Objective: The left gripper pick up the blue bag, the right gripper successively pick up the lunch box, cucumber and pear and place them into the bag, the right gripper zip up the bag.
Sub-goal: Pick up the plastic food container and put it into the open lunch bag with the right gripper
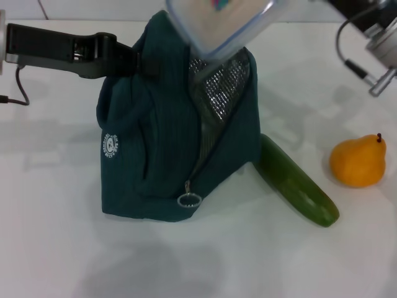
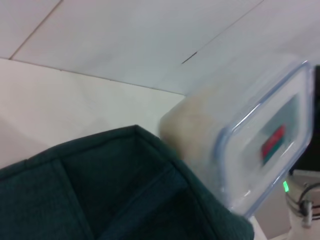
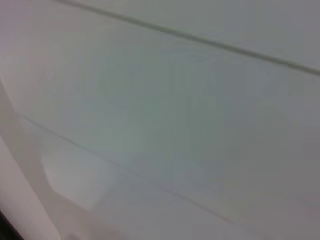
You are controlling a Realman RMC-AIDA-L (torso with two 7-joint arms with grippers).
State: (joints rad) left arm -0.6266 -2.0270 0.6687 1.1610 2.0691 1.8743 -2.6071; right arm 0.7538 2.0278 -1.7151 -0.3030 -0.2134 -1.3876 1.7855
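Observation:
The blue bag [image 1: 167, 143] stands on the white table with its zip open and silver foil lining [image 1: 223, 87] showing. My left gripper [image 1: 133, 62] reaches in from the left and is shut on the bag's upper edge. The clear lunch box [image 1: 223, 22] hangs tilted in the air right above the bag's opening; the left wrist view shows the lunch box [image 2: 255, 140] beside the bag's rim [image 2: 100, 190]. My right gripper [image 1: 335, 5] holds the box from the upper right, mostly cut off by the frame's edge. The cucumber [image 1: 298, 186] lies against the bag's right side. The pear [image 1: 356, 162] sits farther right.
The bag's metal zip pull [image 1: 189, 200] hangs low at its front. The right arm's silver wrist and cable [image 1: 378, 43] cross the far right corner. Bare white table [image 1: 62, 248] stretches in front and to the left of the bag.

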